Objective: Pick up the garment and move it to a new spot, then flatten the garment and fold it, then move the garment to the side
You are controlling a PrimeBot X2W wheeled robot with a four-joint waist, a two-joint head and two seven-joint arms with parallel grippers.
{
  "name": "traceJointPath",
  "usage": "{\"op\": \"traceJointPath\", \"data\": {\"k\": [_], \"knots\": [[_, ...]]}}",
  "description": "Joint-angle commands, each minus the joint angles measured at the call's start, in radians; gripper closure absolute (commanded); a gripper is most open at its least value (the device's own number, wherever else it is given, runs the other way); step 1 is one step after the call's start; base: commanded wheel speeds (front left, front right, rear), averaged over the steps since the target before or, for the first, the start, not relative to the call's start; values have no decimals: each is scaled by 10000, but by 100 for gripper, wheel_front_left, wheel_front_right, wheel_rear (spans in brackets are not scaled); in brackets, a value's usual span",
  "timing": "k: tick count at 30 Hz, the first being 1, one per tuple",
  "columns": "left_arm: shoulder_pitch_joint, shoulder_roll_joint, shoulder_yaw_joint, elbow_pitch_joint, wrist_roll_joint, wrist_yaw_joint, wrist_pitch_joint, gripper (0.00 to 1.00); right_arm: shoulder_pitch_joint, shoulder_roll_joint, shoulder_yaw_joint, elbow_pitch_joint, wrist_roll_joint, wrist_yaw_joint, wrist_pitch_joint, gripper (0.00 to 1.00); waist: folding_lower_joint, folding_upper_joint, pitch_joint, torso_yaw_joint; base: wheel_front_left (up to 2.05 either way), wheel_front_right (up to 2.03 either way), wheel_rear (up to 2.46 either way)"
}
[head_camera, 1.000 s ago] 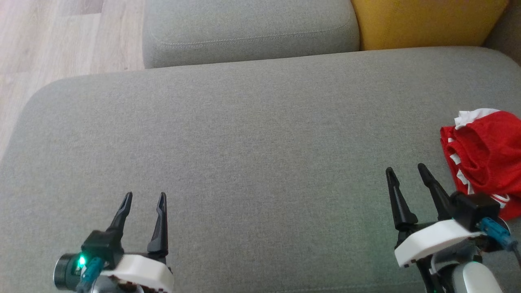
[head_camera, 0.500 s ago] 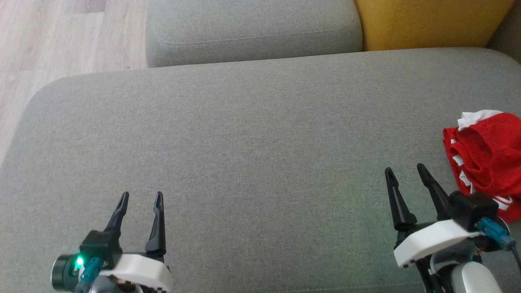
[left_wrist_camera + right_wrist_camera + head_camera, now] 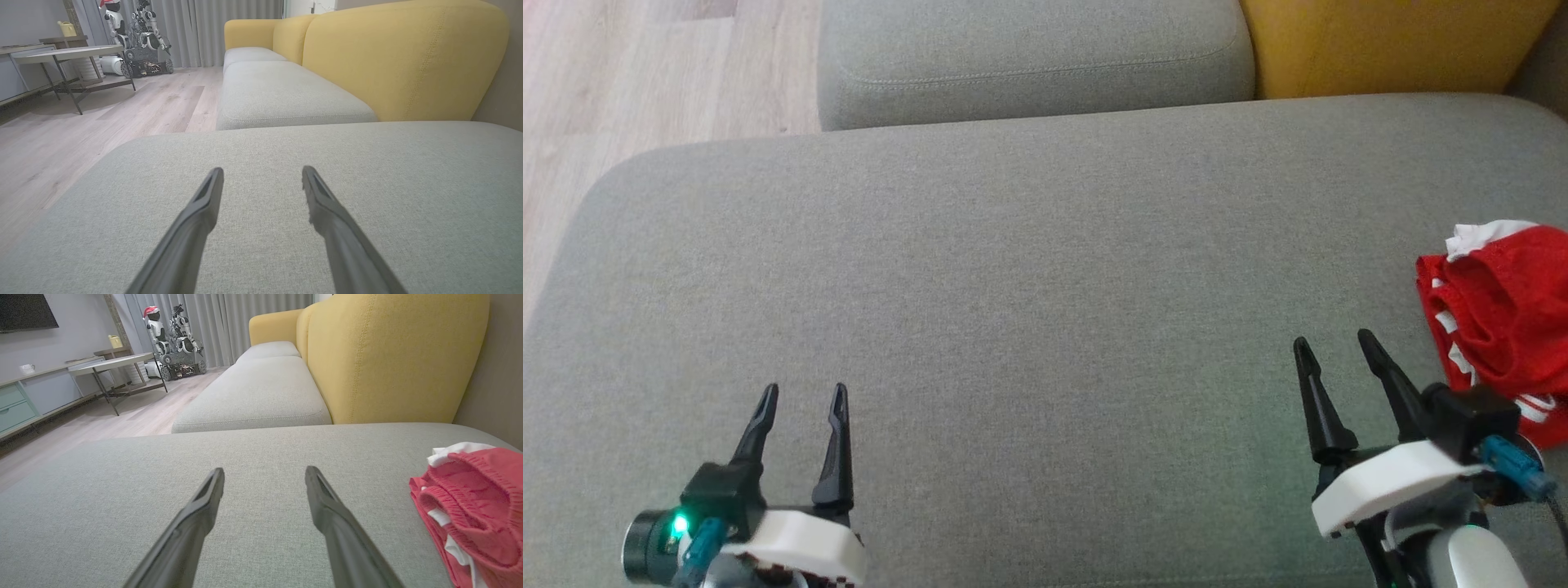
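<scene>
- Head view: left gripper (image 3: 805,390) and right gripper (image 3: 1332,339) over the grey cushion (image 3: 1045,269), fingers spread, empty.
- Right wrist view: crumpled red garment (image 3: 478,498) beside its fingers.
- Left wrist view: yellow backrest (image 3: 400,57), distant table (image 3: 65,51).

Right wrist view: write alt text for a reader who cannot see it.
The right gripper, open and empty, hovers over a grey sofa cushion, with a bunched red and white garment lying on it to the view's right. A yellow backrest rises behind.
</scene>
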Motion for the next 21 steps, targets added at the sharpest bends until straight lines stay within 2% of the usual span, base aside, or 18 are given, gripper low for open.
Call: {"op": "traceJointPath", "data": {"k": [1,3,4,21], "knots": [[-474,183,292,-381,5,57,-67,0,-331,11,205,-375,-95,-9,29,0,0,0,10,5,0,0,0],[-494,209,255,-419,22,25,-86,0,-341,12,206,-390,-87,-9,29,0,0,0,36,14,0,0,0],[2,14,-45,-4,-2,-5,-1,100,1,4,4,35,-2,0,-4,100,0,0,36,15,0,0,0],[-169,-195,342,439,-1765,-418,309,100,-152,-85,-52,554,1897,-1,-54,100,0,0,36,30,0,0,0]]}}
